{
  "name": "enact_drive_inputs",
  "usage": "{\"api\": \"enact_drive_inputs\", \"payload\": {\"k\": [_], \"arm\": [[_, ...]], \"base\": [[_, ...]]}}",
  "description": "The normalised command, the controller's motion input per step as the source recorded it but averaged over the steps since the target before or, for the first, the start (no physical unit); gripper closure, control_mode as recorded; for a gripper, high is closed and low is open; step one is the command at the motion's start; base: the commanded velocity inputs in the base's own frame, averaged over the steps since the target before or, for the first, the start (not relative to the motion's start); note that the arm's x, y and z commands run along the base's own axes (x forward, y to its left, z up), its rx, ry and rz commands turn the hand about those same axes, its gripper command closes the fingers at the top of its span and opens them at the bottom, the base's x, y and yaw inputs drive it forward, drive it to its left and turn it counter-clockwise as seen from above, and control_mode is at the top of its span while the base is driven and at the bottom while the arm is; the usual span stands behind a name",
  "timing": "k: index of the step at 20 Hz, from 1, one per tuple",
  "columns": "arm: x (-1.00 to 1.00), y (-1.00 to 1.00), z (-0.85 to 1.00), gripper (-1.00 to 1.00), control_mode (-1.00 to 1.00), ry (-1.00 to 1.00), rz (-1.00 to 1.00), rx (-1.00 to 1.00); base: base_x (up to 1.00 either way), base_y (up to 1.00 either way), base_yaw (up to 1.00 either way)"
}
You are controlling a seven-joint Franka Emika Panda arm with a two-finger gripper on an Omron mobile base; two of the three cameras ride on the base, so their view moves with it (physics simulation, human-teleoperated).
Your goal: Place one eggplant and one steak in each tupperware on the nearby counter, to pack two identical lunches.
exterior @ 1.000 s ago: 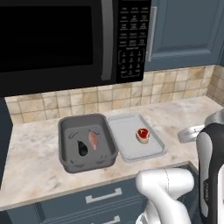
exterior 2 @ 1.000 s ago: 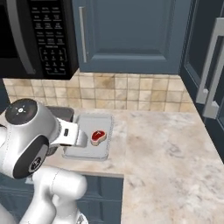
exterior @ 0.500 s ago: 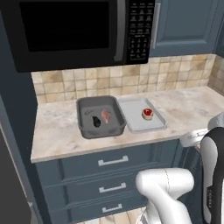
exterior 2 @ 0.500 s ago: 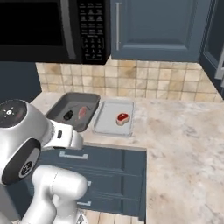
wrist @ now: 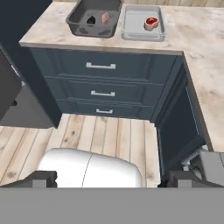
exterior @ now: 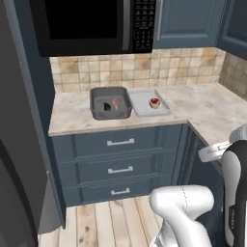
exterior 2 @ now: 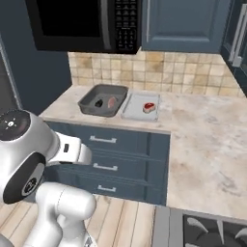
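Observation:
On the beige counter [exterior: 193,103] the dark grey tub [exterior: 110,89] holds a dark eggplant [exterior: 105,106] and a pink steak [exterior: 116,103]. Right beside it, the pale grey tray [exterior: 142,103] carries a red steak [exterior: 154,102]. The hand view shows the same tub [wrist: 89,31] with eggplant [wrist: 91,20] and pink steak [wrist: 105,18], and the tray [wrist: 135,24] with the red steak [wrist: 151,22]. My gripper [wrist: 113,179] is open and empty, its fingertips [wrist: 43,177] far apart, well back from the counter over the floor.
Blue-grey drawers [exterior: 120,142] with silver handles face me under the worktop. A black microwave [exterior: 91,24] hangs above the containers. A tall dark panel [exterior: 19,144] stands at the left, wooden floor [exterior: 106,222] lies between, and a stove [exterior 2: 212,231] is at the near right.
The base has backed away from the counter, so the whole scene has shrunk and the drawers and floor have come into view. Tub and tray contents are unchanged.

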Motion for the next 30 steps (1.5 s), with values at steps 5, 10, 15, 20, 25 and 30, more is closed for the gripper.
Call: {"api": "enact_drive_inputs", "payload": {"k": [5, 10, 15, 20, 25, 30], "arm": [[0.00, 0.00, 0.00, -1.00, 1.00, 0.00, 0.00, 0.00], [0.00, 0.00, 0.00, -1.00, 1.00, 0.00, 0.00, 0.00], [0.00, 0.00, 0.00, -1.00, 1.00, 0.00, 0.00, 0.00], [0.00, 0.00, 0.00, -1.00, 1.00, 0.00, 0.00, 0.00], [0.00, 0.00, 0.00, -1.00, 1.00, 0.00, 0.00, 0.00], [0.00, 0.00, 0.00, -1.00, 1.00, 0.00, 0.00, 0.00]], "base": [[-1.00, 0.04, 0.07], [-1.00, 0.04, 0.04], [-0.60, 0.29, 0.01], [-0.06, 0.81, 0.00], [-0.15, 1.00, 0.00], [-0.72, 0.78, 0.00]]}}
